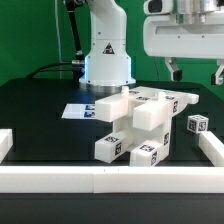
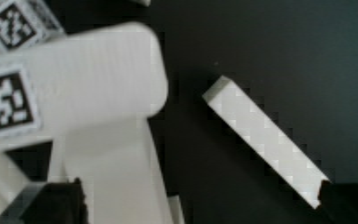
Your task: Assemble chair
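The chair parts (image 1: pixel 148 112) lie joined into one chunky white chair, legs and a slab with black-and-white tags in the middle of the black table. One small tagged cube (image 1: pixel 197 124) stands apart on the exterior view's right. My gripper (image 1: pixel 197 72) hangs high above the right end of the chair, open and empty, touching nothing. In the wrist view a large white tagged part (image 2: pixel 78 95) fills one side, reaching down beside one dark fingertip (image 2: pixel 43 205). My gripper (image 2: pixel 197 208) has dark table, a narrow white bar and the edge of that white part in view between its fingers there.
The marker board (image 1: pixel 80 110) lies flat behind the chair near the robot base (image 1: pixel 105 60). Low white walls (image 1: pixel 110 178) edge the table at the front and both sides. A narrow white bar (image 2: pixel 265 145) lies on the dark surface in the wrist view.
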`<state>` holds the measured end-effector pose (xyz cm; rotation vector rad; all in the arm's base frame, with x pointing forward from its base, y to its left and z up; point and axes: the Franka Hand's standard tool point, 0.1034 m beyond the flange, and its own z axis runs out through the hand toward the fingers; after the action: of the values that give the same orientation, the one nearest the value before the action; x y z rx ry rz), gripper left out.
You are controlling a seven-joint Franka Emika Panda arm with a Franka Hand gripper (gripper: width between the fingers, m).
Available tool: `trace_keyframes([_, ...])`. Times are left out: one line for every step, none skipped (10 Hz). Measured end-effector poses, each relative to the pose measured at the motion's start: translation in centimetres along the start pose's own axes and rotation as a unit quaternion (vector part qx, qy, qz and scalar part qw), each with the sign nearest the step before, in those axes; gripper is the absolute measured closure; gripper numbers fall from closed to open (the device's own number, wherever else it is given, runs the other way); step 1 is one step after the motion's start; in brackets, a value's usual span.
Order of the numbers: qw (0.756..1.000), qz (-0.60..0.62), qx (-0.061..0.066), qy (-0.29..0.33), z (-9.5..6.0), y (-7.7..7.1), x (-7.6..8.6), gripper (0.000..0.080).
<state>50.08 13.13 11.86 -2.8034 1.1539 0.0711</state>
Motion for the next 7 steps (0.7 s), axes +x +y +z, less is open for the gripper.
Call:
trace_keyframes([1.000, 0.000, 0.000, 0.000, 0.0, 0.0, 0.1, 0.0151])
trace_keyframes([1.000, -0.001, -0.001, 0.000, 0.0, 0.1, 0.0, 0.0151])
trace_keyframes([1.000, -0.001, -0.001, 0.000, 0.1, 0.1, 0.0, 0.0151])
trace_keyframes([1.000, 0.000, -0.001, 0.000, 0.2, 0.1, -0.1, 0.0151])
trace_keyframes([1.000, 0.012, 0.000, 0.004, 0.8, 0.3, -1.2, 0.0151])
trace_keyframes([1.000, 0.016, -0.005, 0.003, 1.5, 0.4, -2.5, 0.0151])
trace_keyframes([1.000, 0.019, -0.008, 0.000, 1.9, 0.2, -3.6, 0.0151])
